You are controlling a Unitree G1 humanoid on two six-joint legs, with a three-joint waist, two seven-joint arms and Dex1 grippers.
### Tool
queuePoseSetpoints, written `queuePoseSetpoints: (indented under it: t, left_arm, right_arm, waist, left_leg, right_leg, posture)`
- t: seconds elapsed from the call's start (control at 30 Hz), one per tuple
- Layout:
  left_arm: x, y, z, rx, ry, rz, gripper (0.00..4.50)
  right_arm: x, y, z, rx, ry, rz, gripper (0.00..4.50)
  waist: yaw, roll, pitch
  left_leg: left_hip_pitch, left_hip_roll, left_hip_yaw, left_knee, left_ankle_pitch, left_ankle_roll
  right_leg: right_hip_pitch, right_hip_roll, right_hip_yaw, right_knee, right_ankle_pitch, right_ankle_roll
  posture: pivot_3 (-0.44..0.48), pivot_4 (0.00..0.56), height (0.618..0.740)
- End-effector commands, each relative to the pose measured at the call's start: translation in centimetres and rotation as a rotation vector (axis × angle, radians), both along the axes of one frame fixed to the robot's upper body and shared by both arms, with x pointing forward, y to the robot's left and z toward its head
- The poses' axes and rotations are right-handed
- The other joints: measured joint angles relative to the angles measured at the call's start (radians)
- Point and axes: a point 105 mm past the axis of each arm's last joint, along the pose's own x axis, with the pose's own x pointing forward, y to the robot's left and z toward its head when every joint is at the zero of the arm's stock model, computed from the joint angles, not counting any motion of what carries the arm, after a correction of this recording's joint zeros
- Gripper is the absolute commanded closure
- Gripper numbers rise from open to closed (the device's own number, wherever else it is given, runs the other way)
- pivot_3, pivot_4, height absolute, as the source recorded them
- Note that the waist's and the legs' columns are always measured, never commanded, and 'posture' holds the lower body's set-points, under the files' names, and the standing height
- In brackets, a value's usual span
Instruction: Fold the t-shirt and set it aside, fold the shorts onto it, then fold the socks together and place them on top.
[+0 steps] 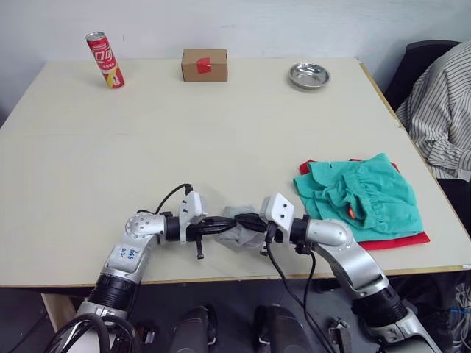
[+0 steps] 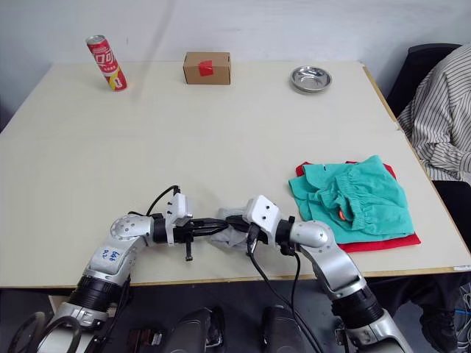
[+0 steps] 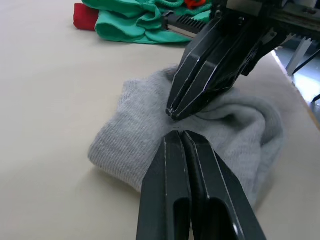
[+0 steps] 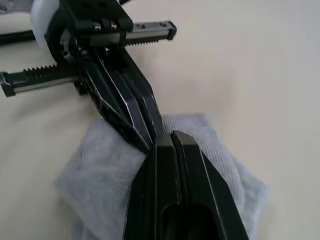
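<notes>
The light grey socks (image 1: 237, 235) lie bunched near the table's front edge, at the middle. My left gripper (image 3: 176, 136) and right gripper (image 4: 167, 136) meet tip to tip on top of them, each with its fingers pressed together, the left one pinching the sock fabric. The teal shorts (image 1: 360, 195) lie folded to the right, resting on the folded red t-shirt (image 1: 401, 240), whose edges show beneath them.
A red can (image 1: 105, 60), a small cardboard box (image 1: 204, 65) and a metal bowl (image 1: 309, 75) stand along the table's far edge. A person in a striped shirt (image 1: 445, 110) sits beyond the right edge of the table (image 1: 221, 140).
</notes>
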Motion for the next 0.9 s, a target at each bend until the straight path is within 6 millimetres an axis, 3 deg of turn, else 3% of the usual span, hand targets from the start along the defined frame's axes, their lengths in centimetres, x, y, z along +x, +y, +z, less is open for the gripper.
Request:
queuePoseSetpoints:
  t: [0.03, 0.17, 0.23, 0.3, 0.43, 0.63, 0.7, 0.9]
  left_arm:
    - [0.1, 0.4, -1.6, 0.062, 0.042, 0.037, 4.42]
    - [0.0, 0.2, -1.5, 0.055, 0.056, 0.032, 4.42]
    - [0.1, 0.0, -0.8, 0.029, 0.048, 0.025, 4.47]
    - [0.2, -0.2, 0.2, -0.014, 0.047, 0.017, 4.5]
    - [0.3, -0.3, 1.2, -0.016, 0.023, -0.015, 4.5]
    - [0.2, -0.5, 1.5, 0.0, 0.009, -0.035, 4.5]
    - [0.2, -0.6, 1.5, 0.001, 0.01, -0.037, 4.5]
    - [0.1, -0.8, 1.4, 0.008, 0.016, -0.029, 4.5]
  right_arm:
    - [0.7, -2.5, -1.8, -0.042, 0.003, -0.108, 4.5]
    - [1.2, -4.0, -2.6, 0.047, 0.03, -0.22, 4.5]
    - [1.3, -4.6, -1.0, 0.178, 0.026, -0.273, 4.33]
    - [0.0, -4.5, 0.8, 0.321, 0.108, -0.22, 3.97]
    - [-2.1, -6.4, 2.9, 0.528, 0.379, -0.2, 2.62]
    - [-4.8, -8.7, 0.1, 0.446, 0.96, -0.256, 0.61]
    - [-4.3, -8.1, 0.3, 0.492, 1.04, -0.259, 0.04]
    - [-3.4, -4.5, 0.5, 0.54, 1.212, -0.21, 0.04]
  waist:
    - [0.0, 0.0, 0.0]
    - [0.002, -0.001, -0.003]
    - [0.003, -0.001, -0.003]
    - [0.004, 0.0, -0.003]
    - [0.004, 0.001, -0.002]
    - [0.004, 0.001, -0.002]
    - [-0.001, 0.002, -0.002]
    - [0.0, 0.002, -0.002]
  left_leg:
    - [0.001, 0.0, 0.0, 0.0, 0.0, 0.0]
    - [0.003, 0.0, -0.001, 0.0, -0.003, -0.004]
    - [0.004, 0.0, -0.002, 0.0, -0.003, -0.004]
    - [0.003, 0.0, -0.003, 0.0, -0.003, -0.004]
    - [0.001, 0.0, -0.004, 0.0, 0.0, 0.0]
    - [0.0, 0.0, -0.007, -0.001, -0.004, 0.006]
    - [0.0, 0.0, -0.007, -0.001, -0.004, 0.006]
    - [-0.001, 0.0, -0.007, -0.002, -0.003, 0.006]
  right_leg:
    - [0.001, 0.0, 0.0, 0.0, 0.0, 0.0]
    - [0.003, -0.001, -0.001, -0.001, 0.0, 0.001]
    - [0.005, -0.001, -0.002, -0.002, 0.0, 0.001]
    - [0.005, -0.001, -0.002, -0.002, 0.0, 0.001]
    - [0.004, -0.001, -0.002, -0.003, 0.0, 0.001]
    - [0.004, -0.001, -0.004, -0.005, 0.0, 0.0]
    - [0.004, -0.001, -0.005, -0.005, 0.0, 0.0]
    - [0.003, 0.0, -0.005, -0.006, 0.0, 0.0]
  posture:
    - [0.0, 0.15, 0.74]
    - [0.0, 0.15, 0.74]
    - [0.0, 0.15, 0.74]
    - [0.0, 0.15, 0.74]
    - [0.0, 0.15, 0.74]
    - [0.0, 0.15, 0.74]
    - [0.0, 0.15, 0.74]
    - [0.0, 0.15, 0.74]
